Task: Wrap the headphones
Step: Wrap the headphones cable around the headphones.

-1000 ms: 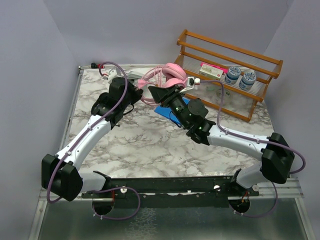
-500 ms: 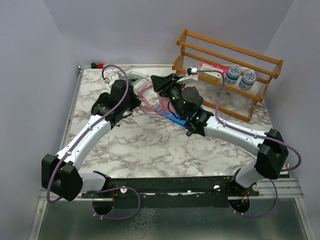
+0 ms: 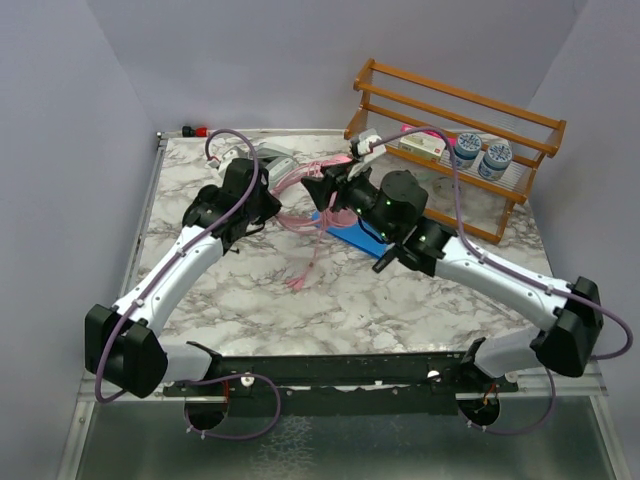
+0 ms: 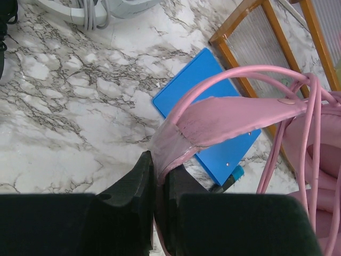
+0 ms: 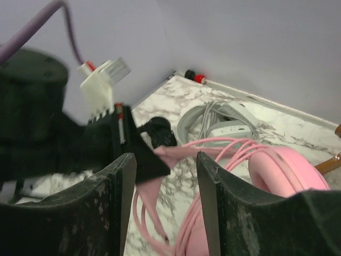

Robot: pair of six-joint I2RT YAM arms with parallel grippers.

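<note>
Right now my left fingers are clamped on the headband of the pink headphones, held above the table near the middle of its far edge. My right fingers stand apart, with the pink cable loops just beyond them. From above, the right arm mostly hides the ear cups.

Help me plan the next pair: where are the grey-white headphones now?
In the top view the grey-white headphones lie near the table's far edge, left of centre, behind the left hand gripping the pink headphones.
</note>
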